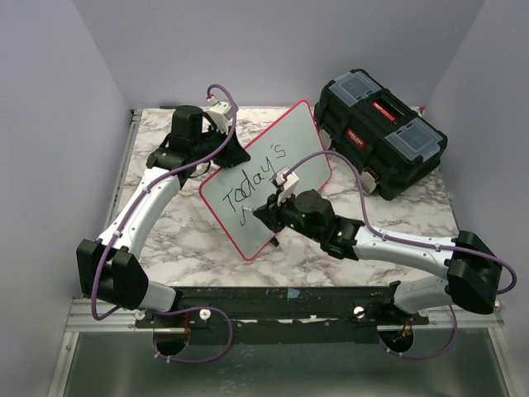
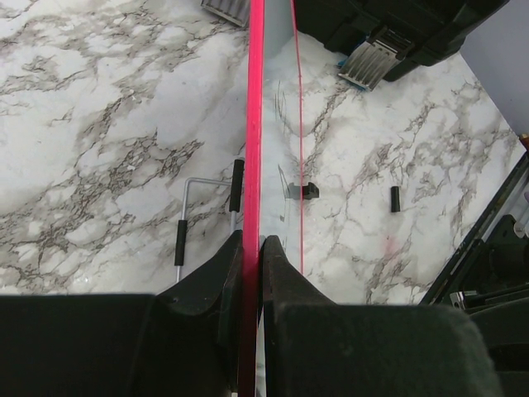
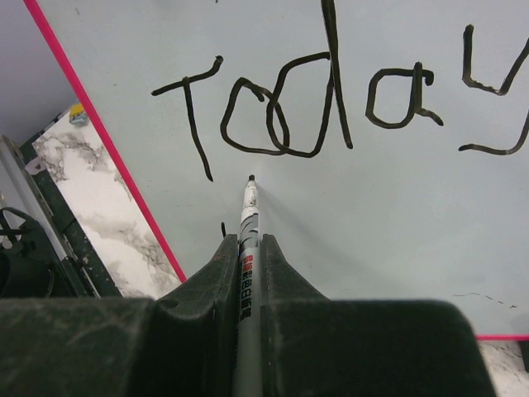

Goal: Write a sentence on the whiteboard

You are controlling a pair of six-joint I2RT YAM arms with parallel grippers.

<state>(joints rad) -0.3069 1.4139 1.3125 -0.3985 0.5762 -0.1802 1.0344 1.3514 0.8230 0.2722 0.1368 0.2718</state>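
Black marker [image 3: 248,207], pinched by the right gripper [image 3: 248,241] at lower centre, may skid if the whiteboard [image 3: 397,223] twists where the left gripper [image 2: 252,241] clamps its edge.

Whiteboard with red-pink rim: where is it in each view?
Top external: flat white whiteboard, centre, set diagonally.
Left wrist: edge-on, vertical mid-frame, pinched by the left hand.
Right wrist: fills most of the frame.
Shared landmark: its red-pink rim.

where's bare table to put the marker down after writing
Bare marble: the patch between the left arm and the whiteboard, and the strip between the toolbox and the right arm. The middle, around the whiteboard, is crowded.
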